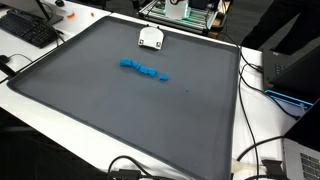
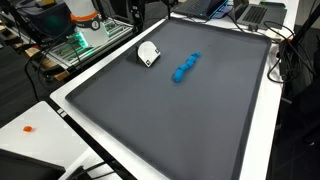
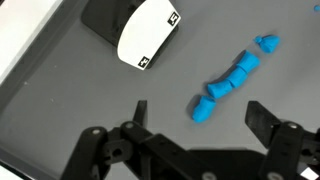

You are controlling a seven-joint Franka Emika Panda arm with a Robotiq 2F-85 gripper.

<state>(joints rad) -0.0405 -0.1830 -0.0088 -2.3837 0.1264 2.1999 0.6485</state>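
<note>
We look straight down from the wrist onto the grey surface (image 3: 60,110). The two fingers (image 3: 260,116) come in from the bottom edge of the frame and stand wide apart, holding nothing. The blue chain of pieces (image 3: 232,80) runs from the upper right of the frame down to the middle. Its lower end sits in the gap between the fingertips, clear of both. We find the white block (image 3: 140,35) at upper centre, well apart from the fingers.
</note>
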